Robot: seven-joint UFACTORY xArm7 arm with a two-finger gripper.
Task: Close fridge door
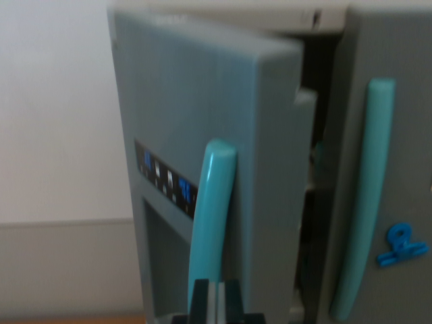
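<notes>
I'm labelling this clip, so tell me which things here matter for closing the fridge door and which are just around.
For the job:
- open fridge door, swung out on the wrist view's left
- its teal handle
- gripper, at the handle's lower end
- dark gap into the fridge

Just there:
- right-hand door, shut, with its teal handle
- blue clip on that door
- wall

1 view only: wrist cam, level, facing the grey toy fridge (202,135) front. Very close, fridge fills frame. Black gripper (216,305) at bottom edge.
</notes>
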